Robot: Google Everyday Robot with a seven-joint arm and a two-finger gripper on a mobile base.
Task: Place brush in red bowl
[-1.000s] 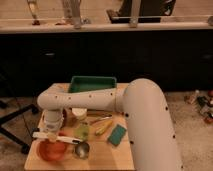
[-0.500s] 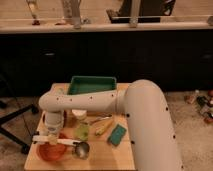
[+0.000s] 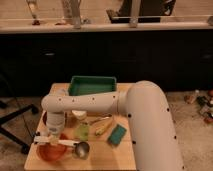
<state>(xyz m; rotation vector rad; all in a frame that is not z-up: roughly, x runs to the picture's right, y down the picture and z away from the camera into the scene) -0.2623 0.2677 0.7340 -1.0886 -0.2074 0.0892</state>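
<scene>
Pincer [image 3: 54, 135]: at the end of the white arm, hanging over the front-left part of the worktop, directly above the red bowl; it is closed and has hold of the brush.
Arm [image 3: 95, 104]: thick white tube, reaching from the right across the worktop to the left, then bending down at the wrist.
Brush [image 3: 52, 140]: slim and white-handled, held roughly level across the top of the red bowl, in the pincer; its left end juts past the bowl's left rim.
Red bowl [image 3: 49, 153]: round, shallow, orange-red; at the front-left corner of the worktop.
Metal cup [image 3: 82, 149]: small and shiny, just beside the red bowl on its right.
Maroon dish [image 3: 45, 119]: darker round dish, behind the red bowl, mostly hidden by the wrist.
Green tray [image 3: 93, 85]: rectangular, at the back of the worktop.
Green sponge [image 3: 117, 134]: rectangular, right of centre, lying at a slant.
Yellow utensil [image 3: 103, 128]: between the sponge and a pale green cup [image 3: 82, 131].
Worktop [image 3: 107, 157]: small, light wood.
</scene>
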